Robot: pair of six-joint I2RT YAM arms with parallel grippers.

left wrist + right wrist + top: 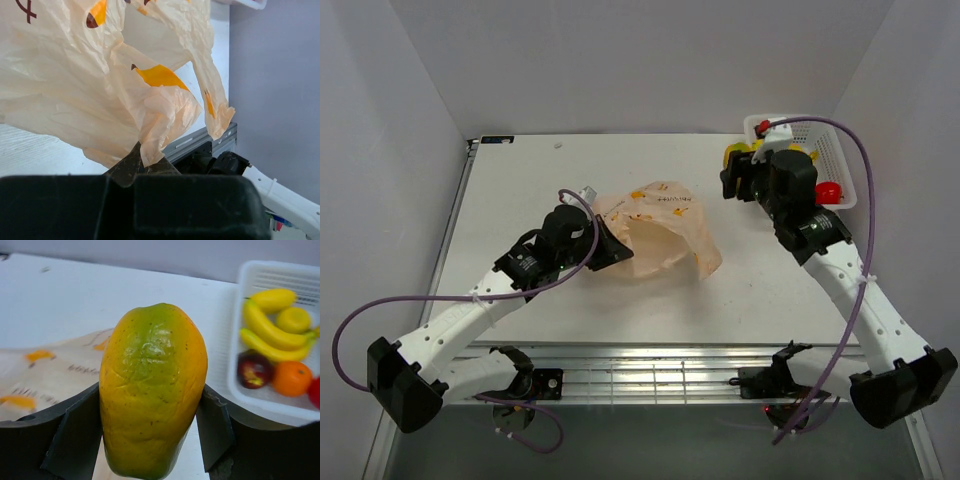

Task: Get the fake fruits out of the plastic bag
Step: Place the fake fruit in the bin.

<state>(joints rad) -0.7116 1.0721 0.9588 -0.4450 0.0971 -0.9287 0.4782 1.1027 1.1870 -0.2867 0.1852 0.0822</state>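
Right wrist view: right gripper clamped a green-yellow papaya; left wrist view: left gripper, nearly closed, pinched the plastic bag.

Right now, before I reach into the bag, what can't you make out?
Inside of the plastic bag: top view, its own folds cover it; left wrist view, crumpled film fills the upper left of the frame.
Red fruit in the basket: right wrist view, cut off by the right edge.
The bag's lettering: top view, too small to read.

White arm shells, black joints and bases — thin purple cables looping alongside.
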